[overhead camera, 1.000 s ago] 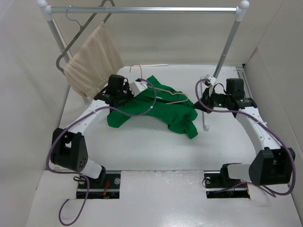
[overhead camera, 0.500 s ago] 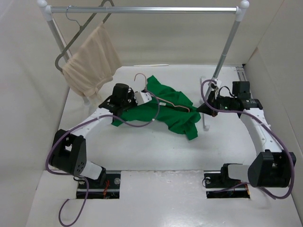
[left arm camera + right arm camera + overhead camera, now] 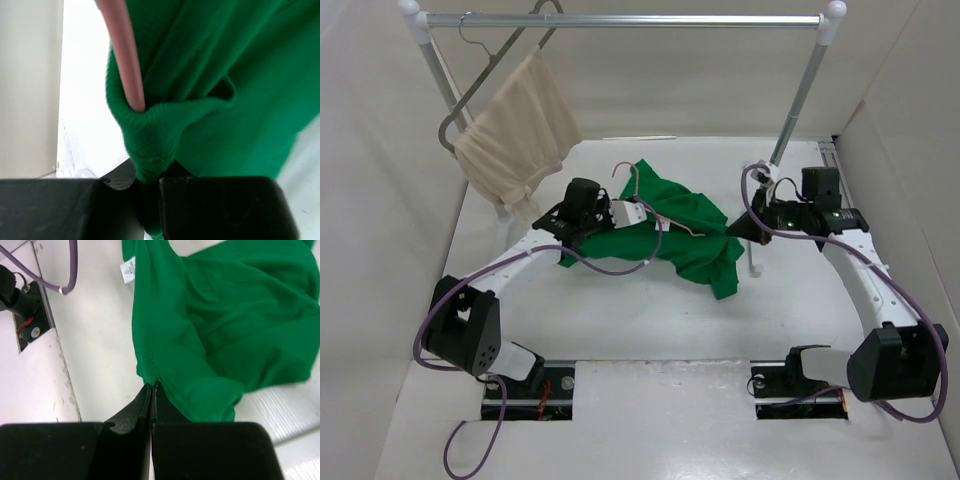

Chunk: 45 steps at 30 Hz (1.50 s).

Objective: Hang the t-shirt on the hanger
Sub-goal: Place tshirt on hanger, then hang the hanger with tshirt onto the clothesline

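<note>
The bright green t-shirt (image 3: 685, 235) lies bunched on the white table between both arms. The pink wire hanger (image 3: 626, 170) has its hook sticking up at the shirt's far left, and its wire runs across and under the cloth. In the left wrist view the hanger (image 3: 122, 60) passes into the ribbed collar of the t-shirt (image 3: 235, 60). My left gripper (image 3: 632, 213) is shut on that collar (image 3: 150, 150). My right gripper (image 3: 733, 228) is shut on the edge of the t-shirt (image 3: 220, 315) at its right side. The white neck label (image 3: 129, 267) shows near my left gripper.
A metal clothes rack (image 3: 620, 20) spans the back. A beige cloth (image 3: 515, 125) on a dark grey hanger (image 3: 470, 95) hangs at its left end. The rack's right post (image 3: 798, 95) and foot (image 3: 752, 258) stand right by the right gripper. Walls close in left and right.
My left gripper has moved right with the collar, the hanger hook moving with it. The shirt is more bunched. My right gripper pulled right, then came back left a little.
</note>
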Each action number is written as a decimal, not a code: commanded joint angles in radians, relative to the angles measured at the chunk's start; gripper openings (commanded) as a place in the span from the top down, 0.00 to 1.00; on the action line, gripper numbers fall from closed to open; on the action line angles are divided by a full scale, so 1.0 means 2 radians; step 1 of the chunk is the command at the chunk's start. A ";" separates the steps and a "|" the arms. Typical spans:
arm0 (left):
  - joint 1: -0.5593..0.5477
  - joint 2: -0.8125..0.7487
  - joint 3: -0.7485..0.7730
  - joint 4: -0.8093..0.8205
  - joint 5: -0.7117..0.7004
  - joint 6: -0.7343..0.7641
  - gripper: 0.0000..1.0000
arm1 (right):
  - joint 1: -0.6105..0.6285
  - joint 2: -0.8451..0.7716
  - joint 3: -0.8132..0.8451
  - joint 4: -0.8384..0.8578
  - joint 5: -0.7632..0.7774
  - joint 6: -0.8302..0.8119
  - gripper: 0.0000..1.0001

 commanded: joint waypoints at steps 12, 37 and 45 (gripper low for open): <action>-0.047 0.001 0.104 -0.165 0.168 -0.076 1.00 | 0.105 0.122 0.136 0.042 0.074 -0.037 0.48; 0.064 0.032 0.150 -0.217 0.326 -0.108 0.97 | 0.149 0.094 0.055 0.170 0.120 -0.028 1.00; 0.125 0.079 0.202 -0.249 0.359 -0.099 0.72 | 0.104 -0.003 0.036 0.054 0.126 -0.069 1.00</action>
